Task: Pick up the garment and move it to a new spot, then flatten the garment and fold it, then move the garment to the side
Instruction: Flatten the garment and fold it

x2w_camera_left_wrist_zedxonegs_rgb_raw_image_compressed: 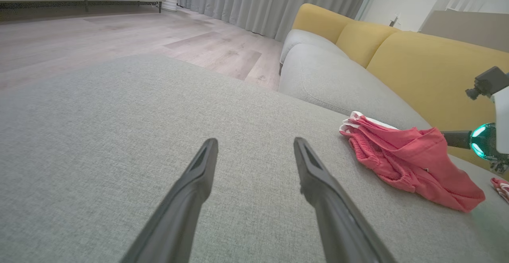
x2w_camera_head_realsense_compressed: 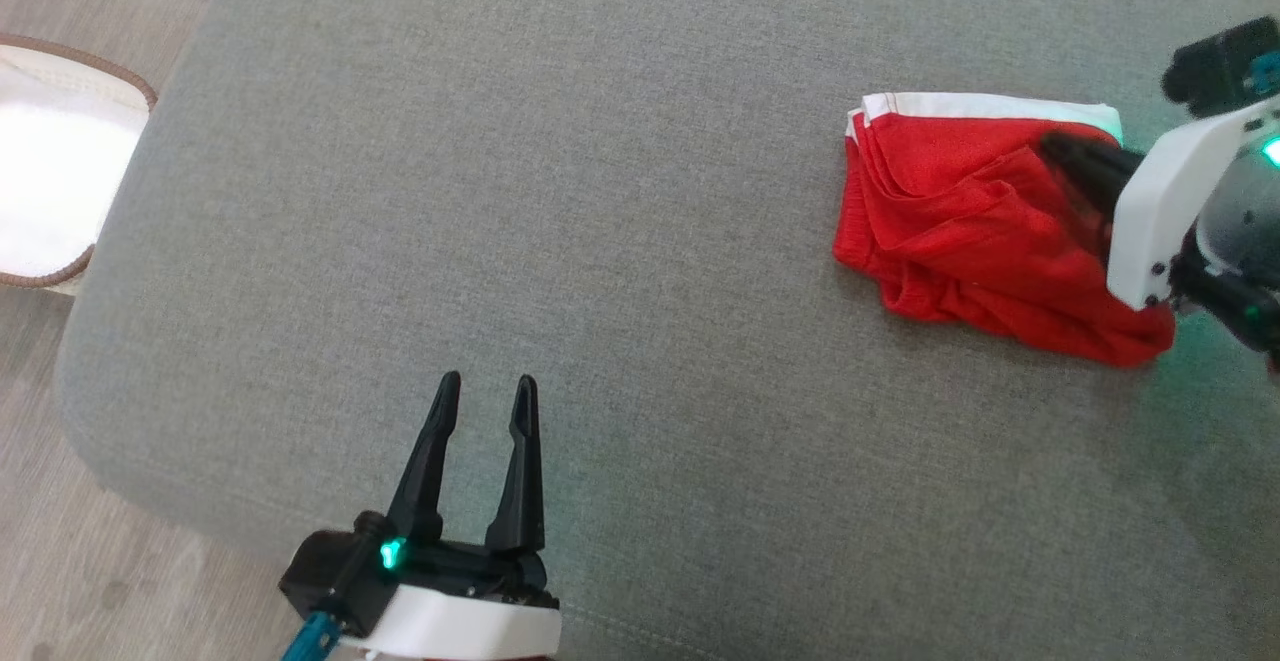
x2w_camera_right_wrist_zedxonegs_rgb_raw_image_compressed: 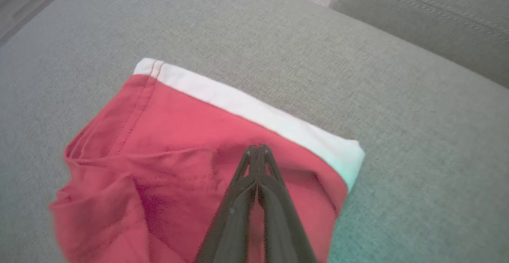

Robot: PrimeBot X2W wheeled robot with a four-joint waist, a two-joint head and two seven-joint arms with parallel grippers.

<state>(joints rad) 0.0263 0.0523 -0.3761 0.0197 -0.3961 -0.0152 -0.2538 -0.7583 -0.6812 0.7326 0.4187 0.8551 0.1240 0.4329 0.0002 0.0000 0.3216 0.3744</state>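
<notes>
My right claw [x2w_camera_right_wrist_zedxonegs_rgb_raw_image_compressed: 257, 147] is pressed fully shut, its two dark fingers [x2w_camera_right_wrist_zedxonegs_rgb_raw_image_compressed: 278, 211] flat against each other. Its tips are on the red garment [x2w_camera_right_wrist_zedxonegs_rgb_raw_image_compressed: 179, 135], just short of the white band [x2w_camera_right_wrist_zedxonegs_rgb_raw_image_compressed: 246, 104] that runs along the far edge ahead of them. From the left wrist view the cloth [x2w_camera_left_wrist_zedxonegs_rgb_raw_image_compressed: 409, 163] rises in a peak to that claw's tip [x2w_camera_left_wrist_zedxonegs_rgb_raw_image_compressed: 442, 134], so I have a pinch of it. The rest of the garment lies bunched on the grey sofa cushion [x2w_camera_head_realsense_compressed: 600, 191], spreading below and to the left of the right claw [x2w_camera_head_realsense_compressed: 1052, 147].

My left claw [x2w_camera_head_realsense_compressed: 487, 381] stands wide, with nothing between its fingers [x2w_camera_left_wrist_zedxonegs_rgb_raw_image_compressed: 318, 175], and hovers over bare cushion [x2w_camera_left_wrist_zedxonegs_rgb_raw_image_compressed: 99, 135]. The garment [x2w_camera_head_realsense_compressed: 960, 211] is well apart from it, off to its right and further forward. Beyond the garment, further right of my left claw [x2w_camera_left_wrist_zedxonegs_rgb_raw_image_compressed: 255, 141], stands the sofa's yellow backrest [x2w_camera_left_wrist_zedxonegs_rgb_raw_image_compressed: 429, 68].
</notes>
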